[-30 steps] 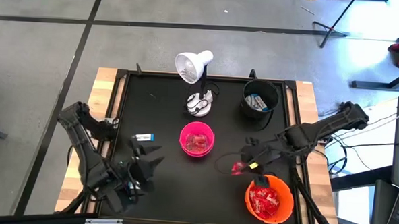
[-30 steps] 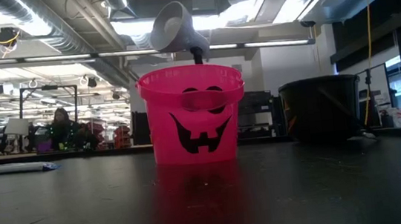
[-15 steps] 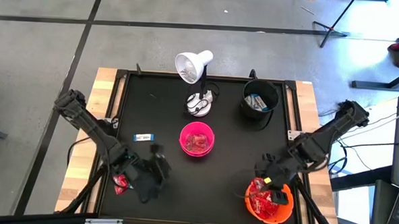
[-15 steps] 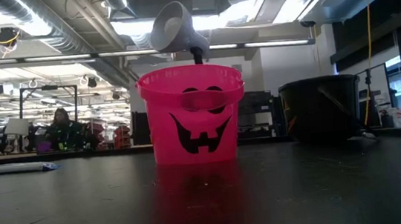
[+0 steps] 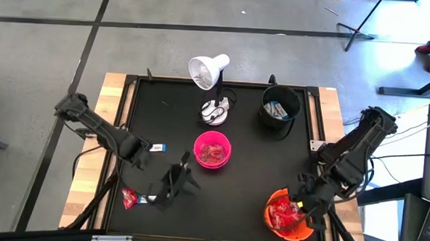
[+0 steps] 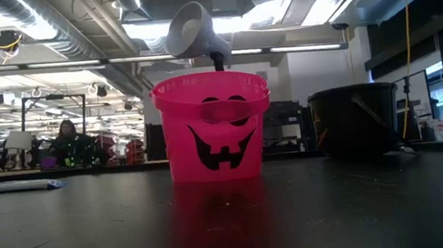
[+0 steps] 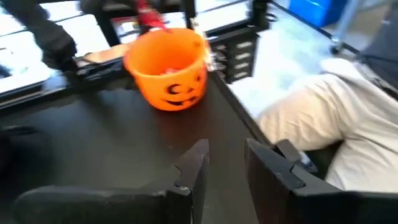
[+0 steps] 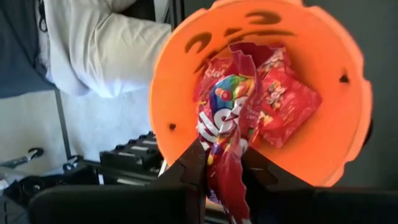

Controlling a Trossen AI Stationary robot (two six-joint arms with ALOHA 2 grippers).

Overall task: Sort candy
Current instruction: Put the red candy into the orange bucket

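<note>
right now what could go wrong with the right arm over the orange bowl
1. The right gripper pinches a red packet by its lower end above the orange bowl. It may slip free, and if the arm swings away first it could land on the table.
2. The gripper hangs close to the bowl's rim, so a low move could tip the bowl.

Two dark jointed arms (matte black, cabled) end in two-fingered hands.

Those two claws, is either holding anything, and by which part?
The right gripper pinches a red candy packet by its lower end, over the orange bucket. The left gripper holds nothing.
</note>
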